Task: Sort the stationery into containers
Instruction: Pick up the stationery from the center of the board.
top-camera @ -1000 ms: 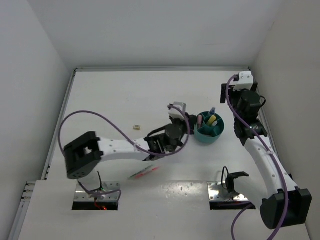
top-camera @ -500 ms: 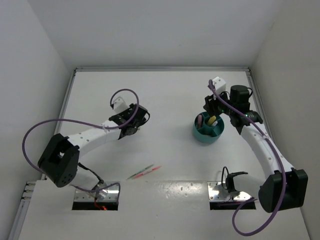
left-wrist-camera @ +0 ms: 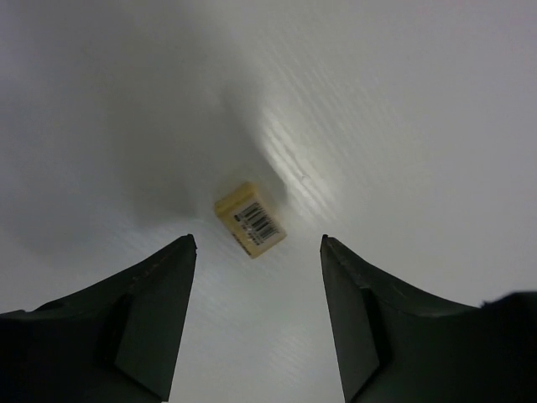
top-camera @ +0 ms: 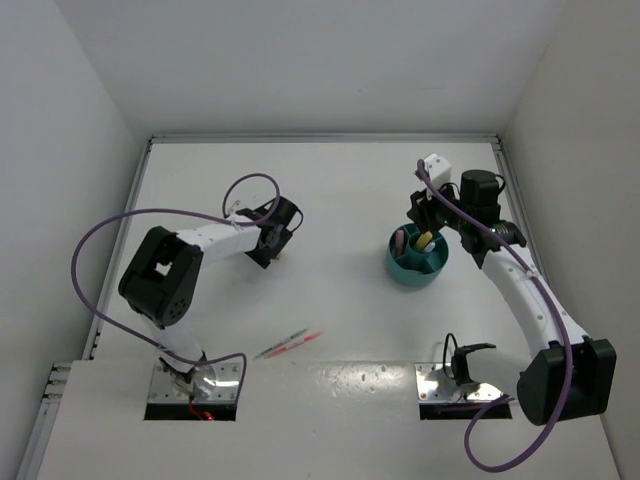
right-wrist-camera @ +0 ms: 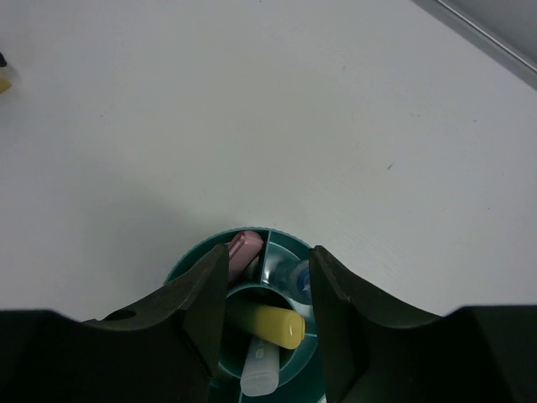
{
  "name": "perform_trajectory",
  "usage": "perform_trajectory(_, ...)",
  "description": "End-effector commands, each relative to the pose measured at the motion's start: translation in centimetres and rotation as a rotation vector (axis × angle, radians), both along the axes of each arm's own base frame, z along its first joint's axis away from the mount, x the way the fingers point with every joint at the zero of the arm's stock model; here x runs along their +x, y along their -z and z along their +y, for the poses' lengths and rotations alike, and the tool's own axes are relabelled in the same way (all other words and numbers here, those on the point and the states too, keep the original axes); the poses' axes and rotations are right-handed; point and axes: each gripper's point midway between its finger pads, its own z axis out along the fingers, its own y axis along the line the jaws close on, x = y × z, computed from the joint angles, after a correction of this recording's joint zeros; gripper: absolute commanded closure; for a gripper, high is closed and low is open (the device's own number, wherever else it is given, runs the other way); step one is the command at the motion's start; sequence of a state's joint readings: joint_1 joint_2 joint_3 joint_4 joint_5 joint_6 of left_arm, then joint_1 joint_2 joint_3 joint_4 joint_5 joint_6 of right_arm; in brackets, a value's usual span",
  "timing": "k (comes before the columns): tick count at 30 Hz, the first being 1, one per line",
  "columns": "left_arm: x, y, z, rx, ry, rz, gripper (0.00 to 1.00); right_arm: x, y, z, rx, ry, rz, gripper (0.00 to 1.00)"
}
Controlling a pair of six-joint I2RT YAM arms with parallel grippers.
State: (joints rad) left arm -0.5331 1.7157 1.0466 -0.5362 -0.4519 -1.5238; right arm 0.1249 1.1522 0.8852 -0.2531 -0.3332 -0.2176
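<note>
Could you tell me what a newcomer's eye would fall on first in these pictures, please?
The teal divided cup right of centre, with a yellow marker and a pink marker in it and the right gripper open just above. To the left, the left gripper hovers open over a small beige block with a barcode label. Two thin pens lie loose nearer the front.
</note>
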Motion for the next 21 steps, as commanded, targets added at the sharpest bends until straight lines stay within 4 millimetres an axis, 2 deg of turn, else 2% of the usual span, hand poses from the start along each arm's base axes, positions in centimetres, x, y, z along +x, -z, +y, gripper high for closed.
perform_trajectory(1, 1.6, -1.0, -0.8, -0.047, -0.024, -0.010, 0.33, 0.9, -2.2, 0.2, 0.003, -0.012, -0.070, 0.57)
perform_trajectory(5, 1.5, -0.5, -0.8, -0.042, -0.041, 0.011, 0.34, 1.0, -2.2, 0.1, -0.001, -0.004, -0.071, 0.55)
perform_trajectory(7, 1.6, -0.6, -0.7, -0.040, -0.055, 0.004, 0.44, 0.9, -2.3, 0.1, 0.000, -0.004, -0.080, 0.55)
perform_trajectory(10, 1.7, -0.4, -0.5, -0.043, -0.061, 0.016, 0.50, 0.9, -2.3, 0.1, 0.000, -0.004, -0.080, 0.55)
perform_trajectory(14, 1.7, -0.4, -0.5, -0.043, -0.061, 0.016, 0.50, 0.8, -2.6, -0.1, -0.003, 0.004, -0.089, 0.55)
perform_trajectory(21, 1.3, 1.1, 0.5, -0.011, -0.081, 0.071, 0.50, 0.8, -2.6, -0.3, -0.006, 0.012, -0.099, 0.55)
